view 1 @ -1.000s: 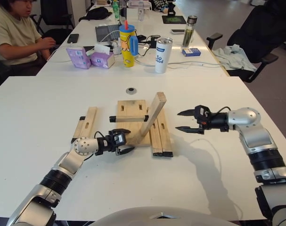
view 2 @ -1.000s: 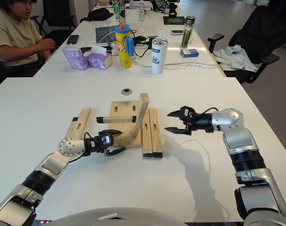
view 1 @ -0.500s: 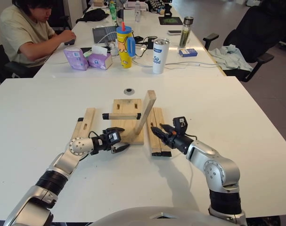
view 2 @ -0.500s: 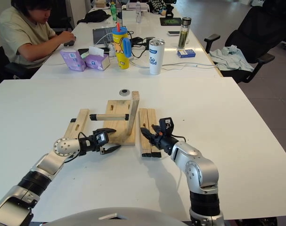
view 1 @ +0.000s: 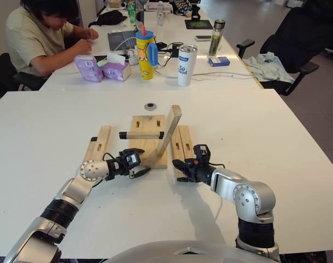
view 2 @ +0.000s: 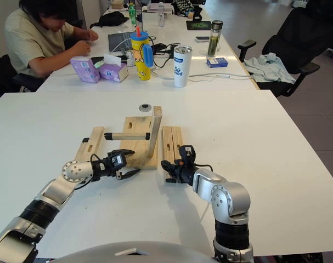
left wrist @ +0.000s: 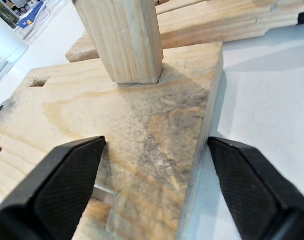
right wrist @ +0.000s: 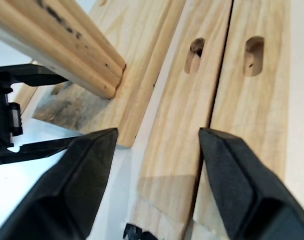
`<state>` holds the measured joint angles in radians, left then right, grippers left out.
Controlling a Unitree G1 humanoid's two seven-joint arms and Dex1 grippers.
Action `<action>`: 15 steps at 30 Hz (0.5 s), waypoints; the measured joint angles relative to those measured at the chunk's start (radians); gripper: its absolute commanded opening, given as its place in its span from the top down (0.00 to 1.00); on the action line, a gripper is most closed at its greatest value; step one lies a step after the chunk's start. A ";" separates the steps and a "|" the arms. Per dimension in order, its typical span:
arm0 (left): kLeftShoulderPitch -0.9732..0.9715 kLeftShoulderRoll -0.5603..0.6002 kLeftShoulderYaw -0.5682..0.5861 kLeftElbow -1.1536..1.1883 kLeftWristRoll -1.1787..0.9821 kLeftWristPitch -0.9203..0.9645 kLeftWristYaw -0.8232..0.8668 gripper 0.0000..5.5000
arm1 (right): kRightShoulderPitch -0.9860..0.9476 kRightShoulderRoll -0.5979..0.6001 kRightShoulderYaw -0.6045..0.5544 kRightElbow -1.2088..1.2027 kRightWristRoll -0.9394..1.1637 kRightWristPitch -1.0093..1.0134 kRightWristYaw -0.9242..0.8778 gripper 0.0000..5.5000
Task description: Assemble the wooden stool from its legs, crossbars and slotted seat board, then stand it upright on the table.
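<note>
The slotted seat board [view 1: 146,150] lies flat mid-table. One leg [view 1: 170,131] stands in it, leaning, with a crossbar [view 1: 141,135] sticking out toward the left. Two more legs [view 1: 185,143] lie side by side just right of the board, and another leg [view 1: 99,143] lies to its left. My left gripper [view 1: 146,160] is open at the board's near corner; its fingers [left wrist: 66,180] straddle that corner. My right gripper [view 1: 178,170] is open low at the near end of the two flat legs, its fingers [right wrist: 86,185] either side of the leg [right wrist: 184,115] nearer the board.
A small round black item [view 1: 151,106] lies behind the board. On the table beyond stand a white tumbler [view 1: 186,64], a yellow cup [view 1: 147,48] and tissue packs [view 1: 104,68]. White tabletop [view 1: 276,137] stretches to the right and front.
My right arm has swung in from the right side and dropped to the near end of the two flat legs. The left gripper has stayed at the board's corner. The head view shifted.
</note>
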<state>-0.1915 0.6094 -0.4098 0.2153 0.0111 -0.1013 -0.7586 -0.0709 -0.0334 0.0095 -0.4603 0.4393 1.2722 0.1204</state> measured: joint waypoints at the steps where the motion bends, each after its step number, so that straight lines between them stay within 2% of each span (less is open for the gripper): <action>1: 0.001 0.000 -0.001 -0.005 0.001 0.007 0.003 0.31 | -0.005 -0.014 0.011 0.003 -0.002 -0.001 0.000 0.45; 7: 0.012 0.000 -0.003 -0.033 0.004 0.040 0.018 0.31 | -0.046 -0.071 0.096 0.020 -0.065 0.003 -0.016 0.45; 15: 0.035 -0.002 -0.005 -0.098 0.022 0.105 0.041 0.31 | -0.097 -0.023 0.110 0.057 -0.101 0.051 -0.069 0.45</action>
<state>-0.1565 0.6074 -0.4144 0.1177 0.0330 0.0034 -0.7174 -0.1678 -0.0567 0.1197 -0.4035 0.3381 1.3228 0.0516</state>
